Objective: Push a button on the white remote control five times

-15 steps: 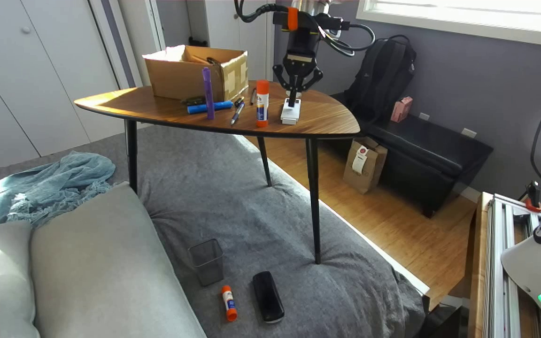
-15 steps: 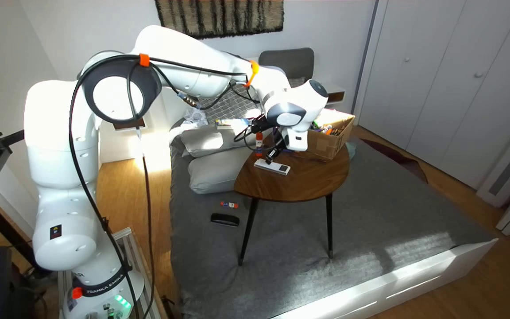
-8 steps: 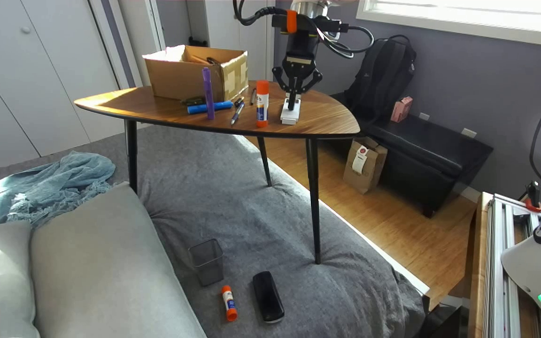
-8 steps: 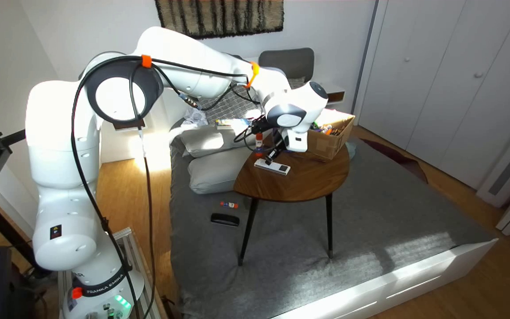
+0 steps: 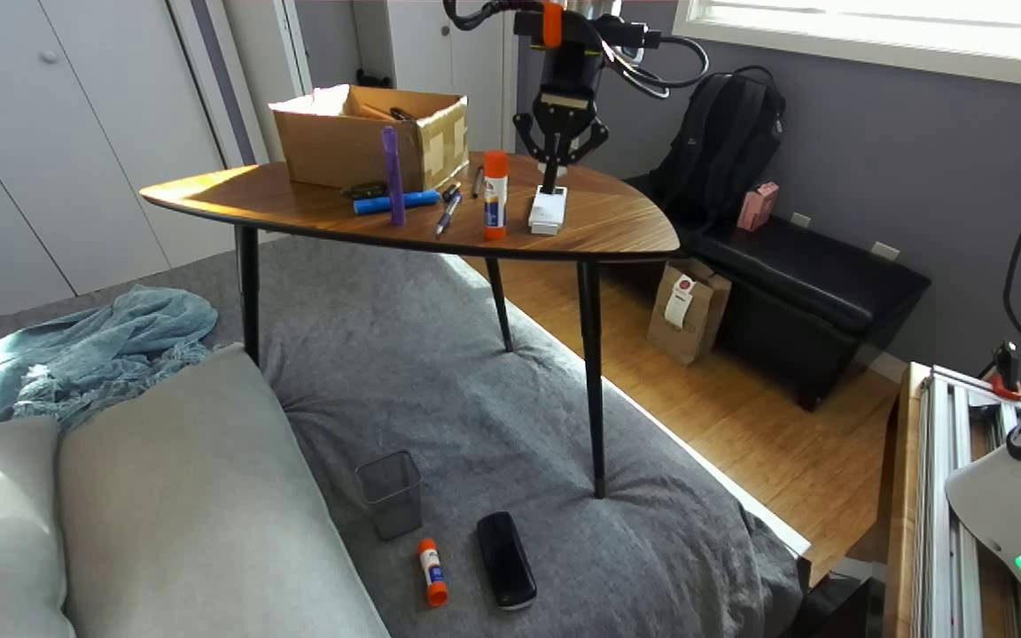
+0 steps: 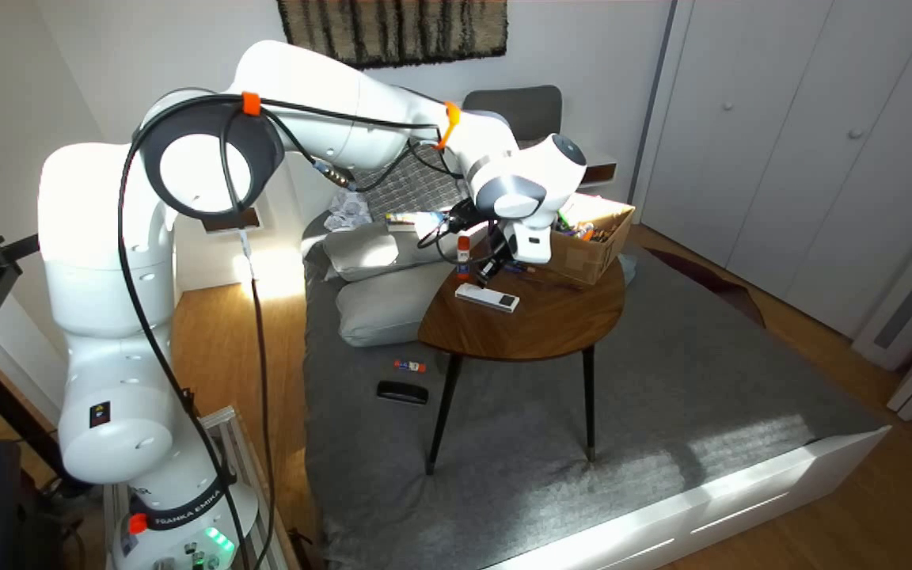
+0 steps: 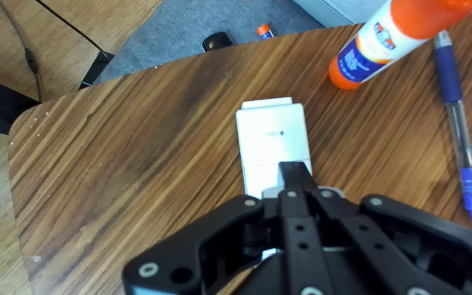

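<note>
There it lay, the slim white rectangular plastic remote control [image 7: 275,141], flat on the walnut-brown, wood-grained, round-cornered worktop [image 7: 117,176]! In the wrist view its far end pointed to twelve o'clock, a shade towards eleven, and what a clean, pale face it showed: one tiny dark diamond mark, a smear of faint print at the mark's nine o'clock, too small to read, then a fine seam running straight across below. A narrower white step poked out at the twelve o'clock end, while the six o'clock part slipped out of sight beneath the black, bolted, jointed claw [image 7: 297,170]. Its fingers were pressed together, tip right over the remote; touching the face or just above it, I couldn't tell. In an exterior view a dark square [image 6: 508,301] stood out near the end towards three o'clock, the rest gleaming white. Near it, between one and two o'clock in the wrist view, the orange-and-white cylindrical plastic glue stick [image 7: 383,45] stood upright, and farther out at three, the blue-and-clear slender plastic pen [image 7: 459,127] lay flat on the wood.
</note>
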Tool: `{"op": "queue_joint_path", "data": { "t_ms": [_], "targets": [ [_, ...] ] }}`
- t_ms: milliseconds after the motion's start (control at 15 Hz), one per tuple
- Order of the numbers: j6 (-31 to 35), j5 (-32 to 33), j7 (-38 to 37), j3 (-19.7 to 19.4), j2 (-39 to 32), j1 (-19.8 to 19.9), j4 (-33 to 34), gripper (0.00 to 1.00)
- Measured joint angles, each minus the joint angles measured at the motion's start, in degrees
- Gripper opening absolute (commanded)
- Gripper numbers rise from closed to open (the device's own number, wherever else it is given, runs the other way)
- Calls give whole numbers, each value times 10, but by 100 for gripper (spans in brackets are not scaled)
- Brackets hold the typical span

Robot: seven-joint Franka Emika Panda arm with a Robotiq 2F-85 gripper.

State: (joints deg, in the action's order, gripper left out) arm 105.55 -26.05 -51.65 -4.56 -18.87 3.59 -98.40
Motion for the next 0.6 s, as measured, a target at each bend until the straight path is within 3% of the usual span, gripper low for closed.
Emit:
{"op": "queue_joint_path", "data": {
  "t_ms": [67,200,600],
  "targets": [
    [0,2,0,0,8,-1,-1,26],
    [0,17,-3,0,27,-4,-5,32],
    [54,170,-48,-1,95,-34,-28,74]
  ]
}}
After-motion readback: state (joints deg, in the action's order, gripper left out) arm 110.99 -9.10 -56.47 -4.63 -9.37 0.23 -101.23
